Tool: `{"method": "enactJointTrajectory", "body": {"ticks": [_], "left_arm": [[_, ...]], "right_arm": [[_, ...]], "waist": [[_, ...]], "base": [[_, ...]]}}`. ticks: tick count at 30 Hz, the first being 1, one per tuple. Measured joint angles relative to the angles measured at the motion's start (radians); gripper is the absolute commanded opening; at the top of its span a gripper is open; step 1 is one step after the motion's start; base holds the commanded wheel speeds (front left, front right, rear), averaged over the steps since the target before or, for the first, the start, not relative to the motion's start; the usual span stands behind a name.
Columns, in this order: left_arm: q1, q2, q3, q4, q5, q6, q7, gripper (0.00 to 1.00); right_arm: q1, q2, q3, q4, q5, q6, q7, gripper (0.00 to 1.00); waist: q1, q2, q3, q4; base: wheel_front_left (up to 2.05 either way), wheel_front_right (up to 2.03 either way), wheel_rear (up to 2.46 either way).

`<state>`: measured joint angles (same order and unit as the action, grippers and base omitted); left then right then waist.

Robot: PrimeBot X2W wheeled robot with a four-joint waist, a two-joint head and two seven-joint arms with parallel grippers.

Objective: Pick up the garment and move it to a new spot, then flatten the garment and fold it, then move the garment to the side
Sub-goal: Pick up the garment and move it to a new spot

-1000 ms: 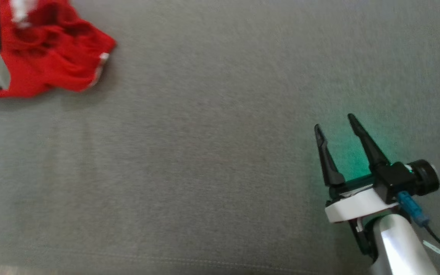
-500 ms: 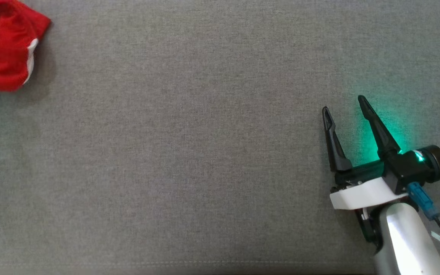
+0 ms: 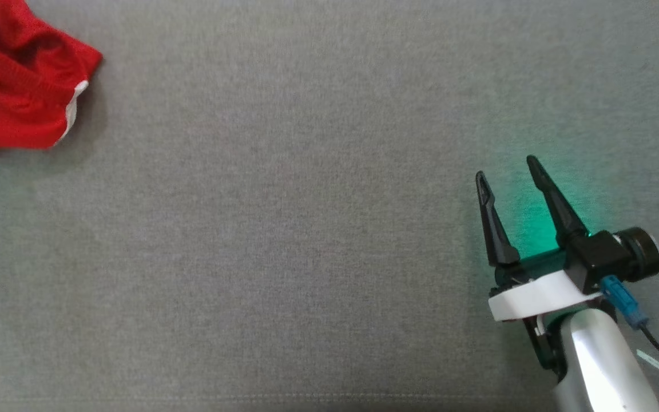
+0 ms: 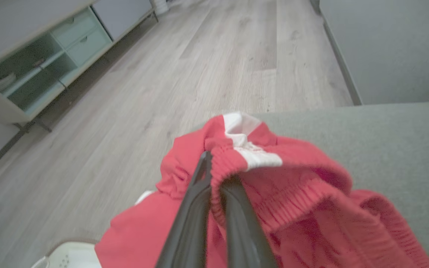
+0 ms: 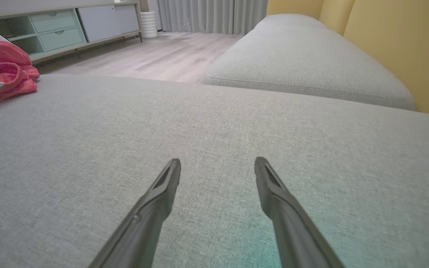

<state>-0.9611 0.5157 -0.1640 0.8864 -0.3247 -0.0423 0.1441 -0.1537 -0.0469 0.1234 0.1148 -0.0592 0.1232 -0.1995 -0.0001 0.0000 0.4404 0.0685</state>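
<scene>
The garment is a crumpled pair of red shorts with white trim, at the left edge of the grey sofa cushion. In the left wrist view my left gripper is shut on its red elastic waistband, which folds over one fingertip. In the head view the garment lies at the top left, far from my right gripper. That gripper hovers open over bare cushion at the lower right, with nothing between its fingers. The right wrist view shows the same right gripper and the garment at the far left.
Beyond the cushion's left edge are a wooden floor, a low cabinet with drawers and a white object below the garment. A second cushion and a yellow backrest lie to the right.
The head camera has shifted, so the garment and right gripper sit differently in the picture. My left gripper has gone from open to shut on the garment. The right gripper stays open.
</scene>
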Motion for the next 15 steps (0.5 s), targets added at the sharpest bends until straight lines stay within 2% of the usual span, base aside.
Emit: {"method": "enactJointTrajectory", "body": {"ticks": [8, 15], "left_arm": [[-0.045, 0.007, -0.073, -0.028, 0.045, -0.042, -0.041, 0.00], [-0.046, -0.021, -0.171, -0.081, 0.040, -0.082, -0.027, 0.00]], "right_arm": [[0.011, 0.000, 0.012, 0.090, 0.058, 0.000, -0.025, 1.00], [0.105, 0.000, 0.002, 0.160, 0.100, 0.000, -0.040, 1.00]], "waist": [[-0.0001, 0.0000, -0.150, -0.020], [-0.0003, 0.0000, -0.317, -0.063]], "base": [[0.00, 0.00, 0.00], [0.00, 0.00, 0.00]]}}
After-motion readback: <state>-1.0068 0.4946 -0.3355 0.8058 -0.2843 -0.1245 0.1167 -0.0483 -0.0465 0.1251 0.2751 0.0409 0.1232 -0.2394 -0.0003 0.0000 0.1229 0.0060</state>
